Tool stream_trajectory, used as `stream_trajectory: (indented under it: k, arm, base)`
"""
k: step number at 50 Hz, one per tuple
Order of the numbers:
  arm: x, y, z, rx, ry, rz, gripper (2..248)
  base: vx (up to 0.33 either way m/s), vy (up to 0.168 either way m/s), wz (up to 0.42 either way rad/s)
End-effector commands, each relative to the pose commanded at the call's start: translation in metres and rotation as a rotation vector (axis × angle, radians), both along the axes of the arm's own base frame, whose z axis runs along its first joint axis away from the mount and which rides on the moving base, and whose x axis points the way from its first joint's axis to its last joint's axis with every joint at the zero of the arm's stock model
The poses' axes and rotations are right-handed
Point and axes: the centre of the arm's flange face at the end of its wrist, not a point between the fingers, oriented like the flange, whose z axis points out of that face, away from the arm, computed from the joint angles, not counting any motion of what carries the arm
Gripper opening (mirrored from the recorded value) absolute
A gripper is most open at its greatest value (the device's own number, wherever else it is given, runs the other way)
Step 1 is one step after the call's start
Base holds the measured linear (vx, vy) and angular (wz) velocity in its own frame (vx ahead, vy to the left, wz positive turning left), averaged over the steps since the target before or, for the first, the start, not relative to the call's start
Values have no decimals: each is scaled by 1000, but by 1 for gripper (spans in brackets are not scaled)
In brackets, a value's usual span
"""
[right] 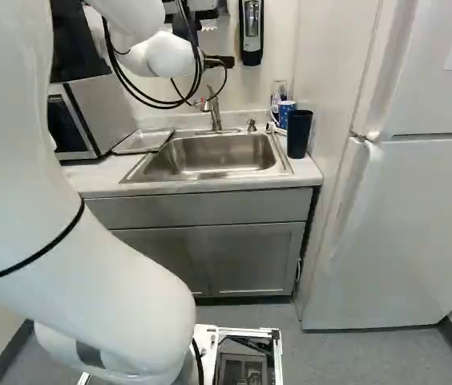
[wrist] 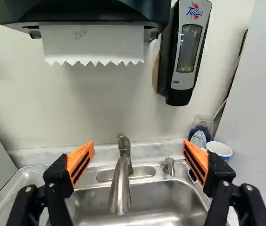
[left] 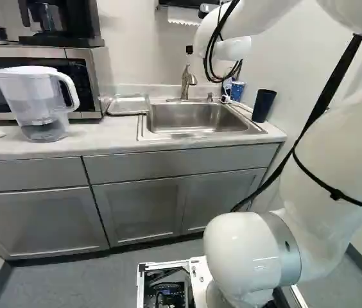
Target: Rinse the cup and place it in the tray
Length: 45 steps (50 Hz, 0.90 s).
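Cup: likely the dark cup (right: 299,134), upright on the counter beside the sink (right: 152,166), close to the tap for rinsing, I'd judge; the patterned blue cup (right: 286,113) just behind leaves some doubt. Tray (left: 128,104) lies flat left of the sink, handy for setting down a wet cup. Gripper (wrist: 138,142) empty, fingers spread wide, facing the tap (wrist: 120,186); perhaps lined up for water or passing toward the cup. Containers: dark cup's inside hidden; no cup in tray. Farther off, lidded pitcher (left: 38,102) before the microwave (left: 81,67); contents uncertain.
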Motion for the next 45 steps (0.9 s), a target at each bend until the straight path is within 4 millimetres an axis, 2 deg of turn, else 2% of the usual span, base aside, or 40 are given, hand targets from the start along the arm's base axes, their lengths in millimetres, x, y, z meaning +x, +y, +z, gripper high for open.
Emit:
stream_trajectory:
  k: [45]
  arm:
    - [0, 0, 0, 0, 0, 0, 247]
  base:
    - [14, -1, -2]
